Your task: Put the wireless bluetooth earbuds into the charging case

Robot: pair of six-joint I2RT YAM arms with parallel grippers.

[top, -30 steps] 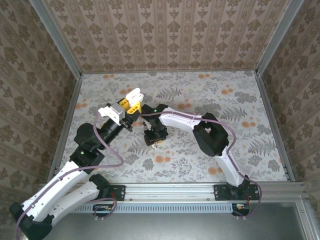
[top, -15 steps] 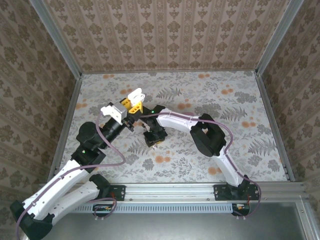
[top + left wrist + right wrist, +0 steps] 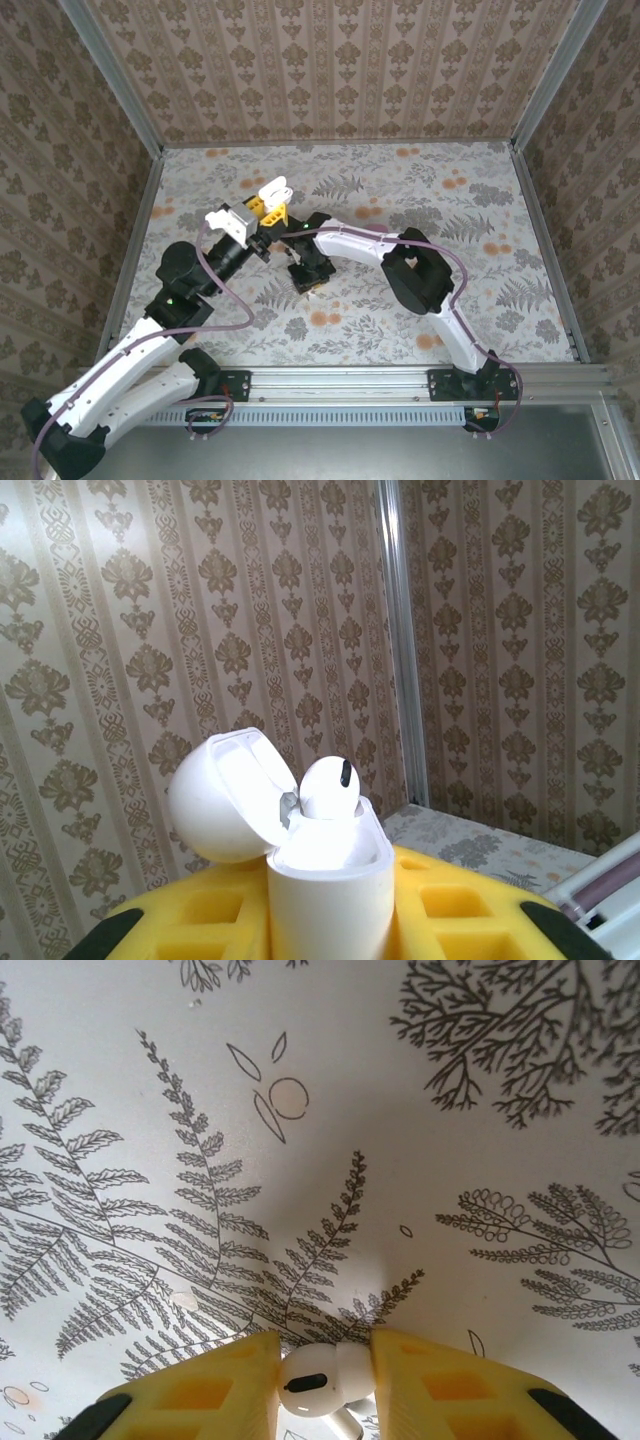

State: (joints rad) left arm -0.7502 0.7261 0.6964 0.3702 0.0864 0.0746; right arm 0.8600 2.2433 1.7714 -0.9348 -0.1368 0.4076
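Holding the charging case (image 3: 330, 890) upright with the left fingers (image 3: 225, 912) closed on its lower body and the lid (image 3: 215, 795) swung back to one side above them. Showing a first earbud (image 3: 330, 785), white, already seated in the open mouth just above those fingers, so about half done by the look of it. Pinching a second earbud (image 3: 318, 1368), also white, with the right fingers (image 3: 245, 1380), closed on it from both sides, close over the fern-printed table (image 3: 330, 1110); hard to tell whether resting on it or just off it. From above, right fingers low and a little nearer than the left ones, apart from the case. Left to do, judging from this: raising the pinched earbud, carrying it across to the open mouth above the left fingers, lining its stem up with the free well beside the seated one, and pressing it home. Cannot tell from here which side of the seated earbud the free well lies on.
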